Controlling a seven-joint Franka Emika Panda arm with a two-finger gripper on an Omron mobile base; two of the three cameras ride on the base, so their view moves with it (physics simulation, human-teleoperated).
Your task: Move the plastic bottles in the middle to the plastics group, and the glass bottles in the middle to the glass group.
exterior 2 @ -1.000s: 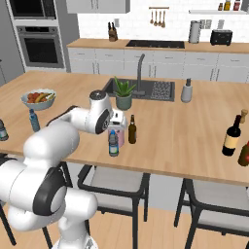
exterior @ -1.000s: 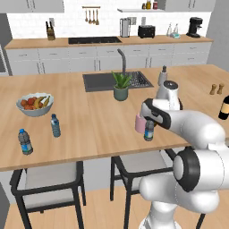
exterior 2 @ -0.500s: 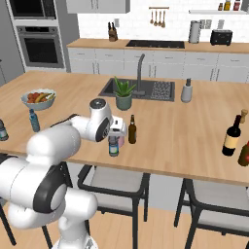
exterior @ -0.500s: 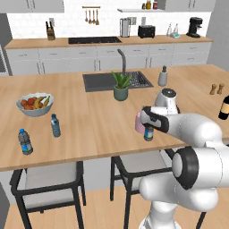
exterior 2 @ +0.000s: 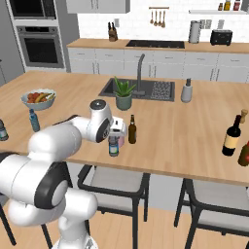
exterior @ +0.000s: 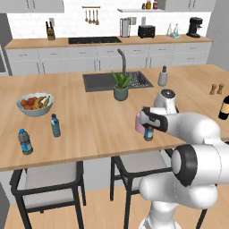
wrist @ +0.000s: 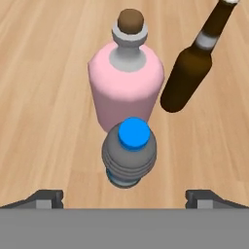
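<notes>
A small clear water bottle (wrist: 129, 153) with a blue cap stands in the middle of the island counter, directly below my open gripper (wrist: 125, 199). Both fingertips (wrist: 46, 198) stand wide apart on either side of it, touching nothing. Just behind it is the squat pink bottle (wrist: 126, 82), and beside that the slim amber bottle (wrist: 194, 68). From the base, my gripper (exterior: 149, 126) hovers over the water bottle (exterior: 148, 134) with the pink bottle (exterior: 139, 123) next to it. The plastics group (exterior: 55, 125) stands at far left, the dark wine bottle (exterior 2: 232, 135) at far right.
A fruit bowl (exterior: 35, 104) sits near the plastics group. A potted plant (exterior: 120, 87), the sink (exterior: 103, 81) and a grey soap dispenser (exterior: 163, 76) lie behind the middle bottles. Two pepper mills (exterior: 216, 88) stand near the wine bottle. Stools are tucked under the near counter edge.
My hand has come down slightly over the water bottle, and its jaws have stayed open. The bottles have not moved.
</notes>
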